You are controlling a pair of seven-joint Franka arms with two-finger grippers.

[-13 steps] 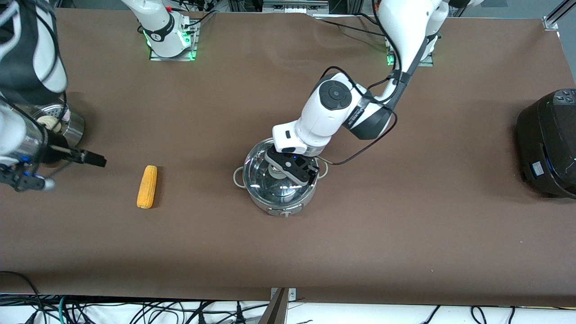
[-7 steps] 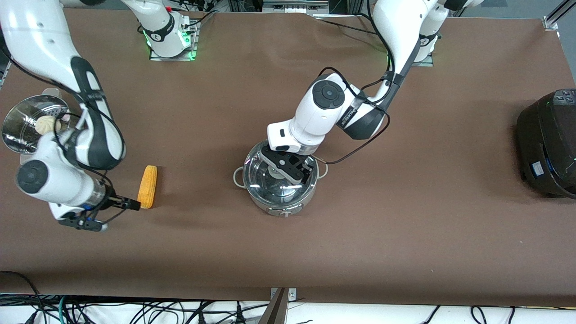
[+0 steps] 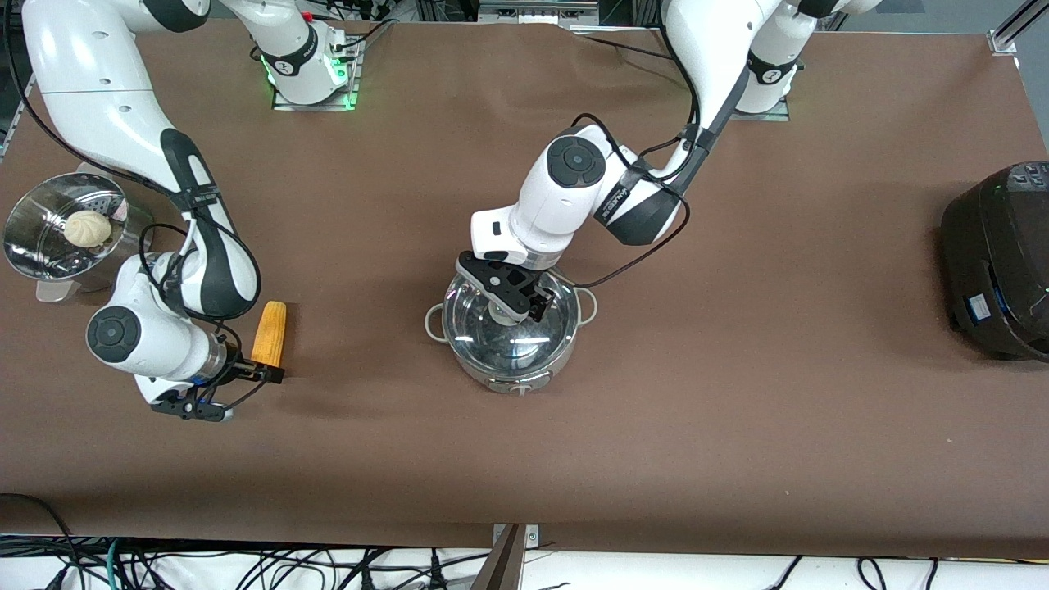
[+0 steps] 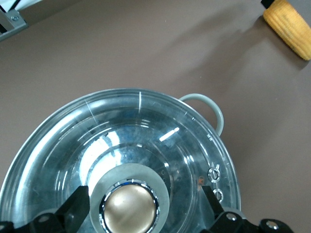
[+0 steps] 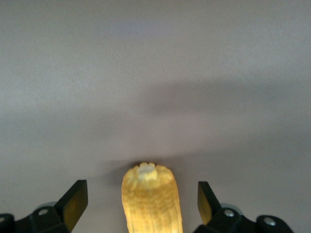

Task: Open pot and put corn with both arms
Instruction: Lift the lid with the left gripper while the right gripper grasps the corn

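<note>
- sitting at the right arm's end of the worktop [image 3: 737,426], a steamer pot [image 3: 49,238] with a pale bun [image 3: 87,228] in it has no part in the job.
- lying on the worktop between the steamer pot and the pot, the corn [image 3: 269,333] is not yet lifted; the right gripper [image 3: 261,374] is low at its nearer end, fingers [image 5: 73,201] spread wide on either side of the cob, closed on nothing.
- standing mid-worktop, the pot [image 3: 510,332] has its glass lid [image 4: 160,141] on, so it is not yet open.
- hovering over the lid, the left gripper [image 3: 515,300] is open, its fingers [image 4: 75,208] straddling the brass knob [image 4: 129,208] without pinching it.
- judging by this, neither step is done: both grasps, the lid lift and dropping the corn in are all left.
</note>
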